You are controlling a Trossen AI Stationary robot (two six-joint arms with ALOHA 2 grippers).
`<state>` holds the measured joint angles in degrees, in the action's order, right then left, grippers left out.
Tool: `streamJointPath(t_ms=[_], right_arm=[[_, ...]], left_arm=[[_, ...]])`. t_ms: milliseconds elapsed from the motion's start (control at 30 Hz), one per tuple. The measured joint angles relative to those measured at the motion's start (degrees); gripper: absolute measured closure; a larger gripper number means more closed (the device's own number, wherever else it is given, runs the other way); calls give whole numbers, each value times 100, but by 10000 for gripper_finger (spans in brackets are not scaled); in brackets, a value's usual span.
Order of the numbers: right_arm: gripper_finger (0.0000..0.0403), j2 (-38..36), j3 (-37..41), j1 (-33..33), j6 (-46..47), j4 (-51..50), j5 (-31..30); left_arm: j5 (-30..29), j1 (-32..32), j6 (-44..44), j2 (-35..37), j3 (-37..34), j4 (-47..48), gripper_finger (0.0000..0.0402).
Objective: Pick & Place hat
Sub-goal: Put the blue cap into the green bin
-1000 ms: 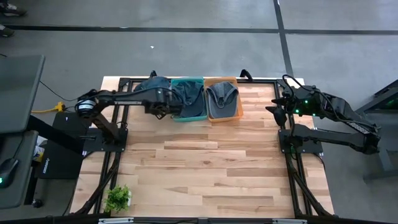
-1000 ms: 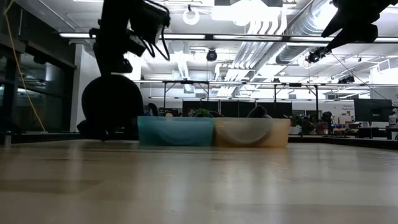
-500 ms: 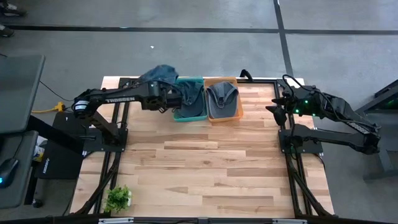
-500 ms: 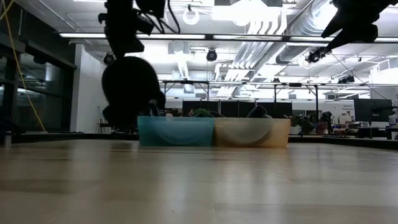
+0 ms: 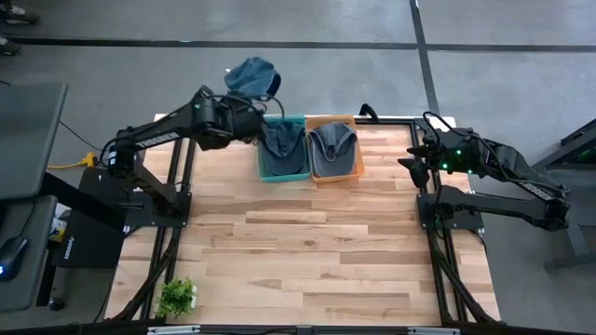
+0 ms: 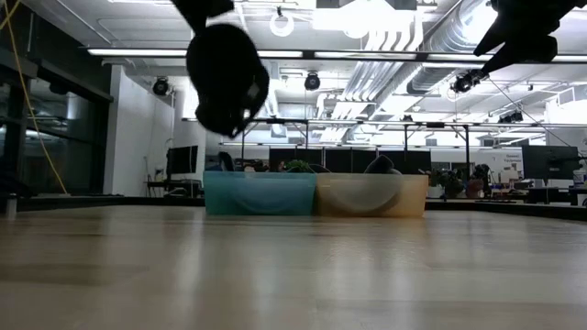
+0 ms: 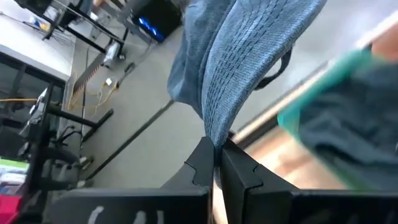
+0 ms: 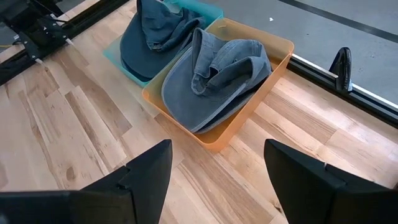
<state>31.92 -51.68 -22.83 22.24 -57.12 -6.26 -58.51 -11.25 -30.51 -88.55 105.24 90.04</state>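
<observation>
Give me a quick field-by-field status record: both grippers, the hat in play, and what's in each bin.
left gripper: shut on a fold of the blue hat, raised past the table's far edge beside the teal bin
blue hat height: hanging in the air, clear of the tabletop in the low view
right gripper: open, holding nothing, parked at the table's right edge
teal bin: holds a dark blue hat
orange bin: holds a grey-blue hat
bins: side by side, touching, at the far edge of the table
</observation>
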Motion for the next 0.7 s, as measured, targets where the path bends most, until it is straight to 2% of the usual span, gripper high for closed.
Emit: streamJointPath(t_ms=[367,533,700], right_arm=[[153,0,0,0,-70,0,-23],[153,0,0,0,-137,0,-42],[153,0,0,0,-176,0,-42]], left_arm=[[-313,2,166,207,1897,2,400],[-171,68,-450,234,2571,-9,400],[-121,439,-1046,256,2955,-224,400]])
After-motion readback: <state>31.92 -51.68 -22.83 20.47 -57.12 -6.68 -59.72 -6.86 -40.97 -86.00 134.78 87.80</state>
